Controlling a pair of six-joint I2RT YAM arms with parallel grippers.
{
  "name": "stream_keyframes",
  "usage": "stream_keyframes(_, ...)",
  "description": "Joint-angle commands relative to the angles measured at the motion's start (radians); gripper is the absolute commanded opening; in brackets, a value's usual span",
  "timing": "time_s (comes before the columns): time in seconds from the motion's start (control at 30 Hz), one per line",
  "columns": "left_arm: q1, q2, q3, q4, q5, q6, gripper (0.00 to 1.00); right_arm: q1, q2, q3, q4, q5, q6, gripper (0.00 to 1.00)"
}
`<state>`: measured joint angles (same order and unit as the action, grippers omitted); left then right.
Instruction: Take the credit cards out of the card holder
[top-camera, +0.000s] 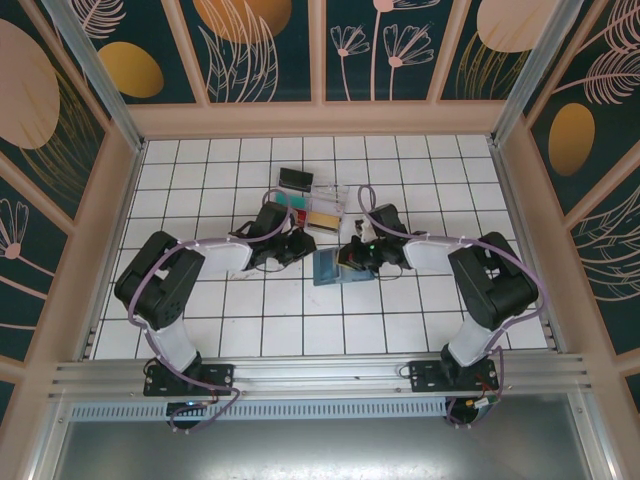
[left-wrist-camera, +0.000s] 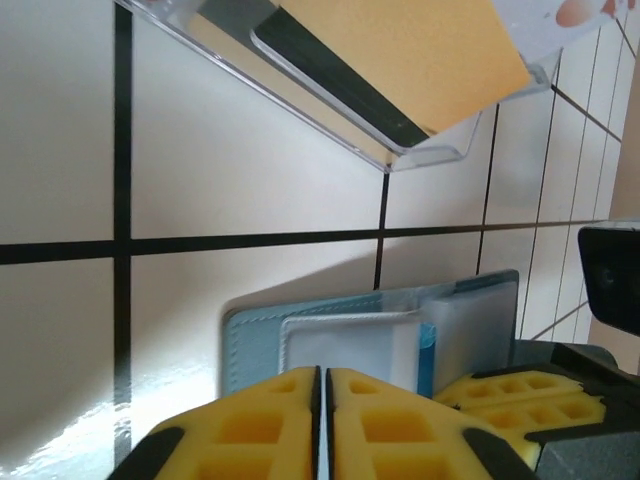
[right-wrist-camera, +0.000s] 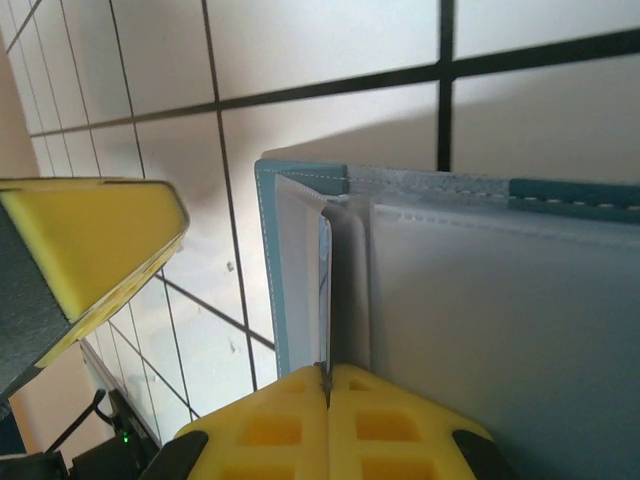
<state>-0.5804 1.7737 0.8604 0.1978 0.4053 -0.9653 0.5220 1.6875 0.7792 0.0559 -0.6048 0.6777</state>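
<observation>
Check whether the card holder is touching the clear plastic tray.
Apart. The left wrist view shows bare white tile and a dark grout line between the card holder and the clear plastic tray.

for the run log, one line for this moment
left gripper shut, empty | right gripper shut at card holder's inner pocket | card holder lies open

— Where's the card holder?
— On the desk, between the left claw and the right claw, the right one at its inner pocket.
— And the tray?
— Just behind it, farther from the arm bases.
</observation>
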Motion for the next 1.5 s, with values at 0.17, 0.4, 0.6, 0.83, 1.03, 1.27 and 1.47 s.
stream_keyframes(0.17,-0.013,0.084,0.013,-0.022,0.043,0.029,0.0,0.006,0.05,0.044,-0.006,0.008,-0.033,0.0)
stream_keyframes(0.4,-0.014,0.062,0.026,-0.016,0.05,0.068,0.0,0.006,0.077,0.052,-0.025,0.008,-0.044,0.0)
stream_keyframes(0.6,-0.026,0.038,0.027,0.017,0.062,0.073,0.0,0.007,0.088,0.06,-0.03,0.012,-0.049,0.0)
stream_keyframes(0.83,-0.032,0.081,0.021,-0.002,0.048,0.066,0.0,0.0,0.08,0.05,-0.024,0.024,-0.049,0.0)
stream_keyframes(1.03,-0.03,0.104,0.001,-0.118,-0.038,0.064,0.0,-0.021,0.053,0.025,-0.018,0.009,-0.051,0.0)
stream_keyframes(1.27,-0.03,0.087,-0.008,-0.136,-0.058,0.072,0.0,-0.056,-0.005,-0.002,-0.014,-0.016,-0.042,0.0)
stream_keyframes(1.47,-0.03,0.107,0.008,-0.142,-0.054,0.079,0.0,-0.082,-0.026,-0.003,-0.045,-0.01,-0.065,0.0)
